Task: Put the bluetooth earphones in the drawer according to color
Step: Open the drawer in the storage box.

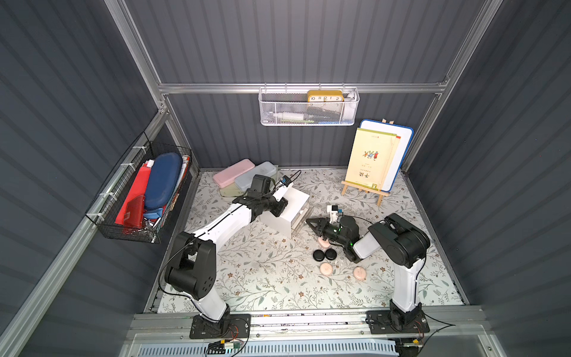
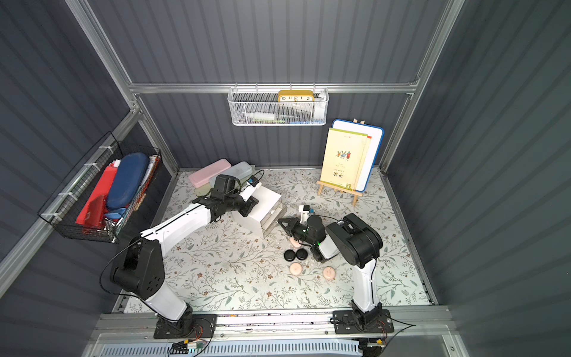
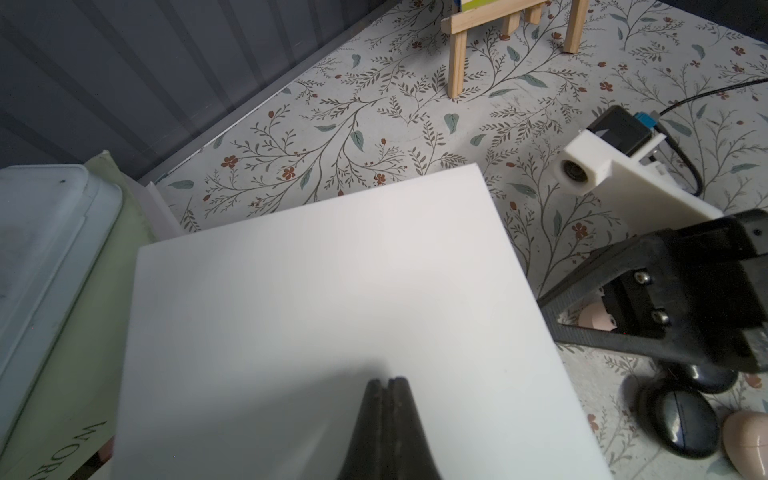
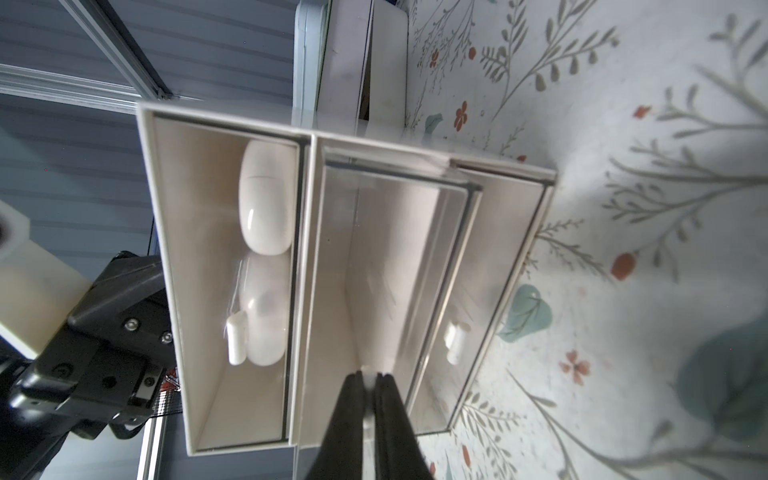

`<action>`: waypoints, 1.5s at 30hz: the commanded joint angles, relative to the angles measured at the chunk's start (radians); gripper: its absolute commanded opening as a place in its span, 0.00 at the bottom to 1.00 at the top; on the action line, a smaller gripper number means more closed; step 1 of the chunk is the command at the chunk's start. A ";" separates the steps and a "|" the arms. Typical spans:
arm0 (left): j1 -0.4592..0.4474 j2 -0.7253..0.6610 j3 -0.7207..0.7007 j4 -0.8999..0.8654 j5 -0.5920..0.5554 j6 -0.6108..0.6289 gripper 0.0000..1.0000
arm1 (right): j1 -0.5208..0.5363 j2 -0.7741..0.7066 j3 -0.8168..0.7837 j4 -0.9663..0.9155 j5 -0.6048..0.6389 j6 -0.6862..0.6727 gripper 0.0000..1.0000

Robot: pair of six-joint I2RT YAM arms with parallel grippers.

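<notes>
Ideally, the right fingers, pinching the tab of the middle drawer, pull straight out while the left fingers, pressed together, pin the cabinet at mid-frame; black earphones wait lower right of it.

Soft, even light from above fills both top views, whose edges bow, while my left end effector dims the drawer top with shadow and looms blurred close up

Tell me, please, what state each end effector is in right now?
Left end effector: closed, holding nothing, over the drawer cabinet.
Right end effector: closed on the middle drawer's handle.
</notes>
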 commanded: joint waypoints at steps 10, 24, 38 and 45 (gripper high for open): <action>-0.006 0.003 -0.003 -0.055 0.000 0.000 0.00 | -0.018 -0.062 -0.096 -0.019 -0.006 -0.033 0.00; -0.006 0.006 -0.003 -0.050 0.000 0.000 0.00 | -0.024 -0.110 -0.143 -0.047 -0.008 -0.048 0.00; -0.006 0.009 0.003 -0.050 0.006 -0.002 0.00 | -0.024 -0.126 -0.150 -0.070 -0.014 -0.059 0.00; -0.006 0.007 0.005 -0.050 0.009 -0.001 0.00 | -0.025 -0.119 -0.154 -0.060 -0.013 -0.056 0.09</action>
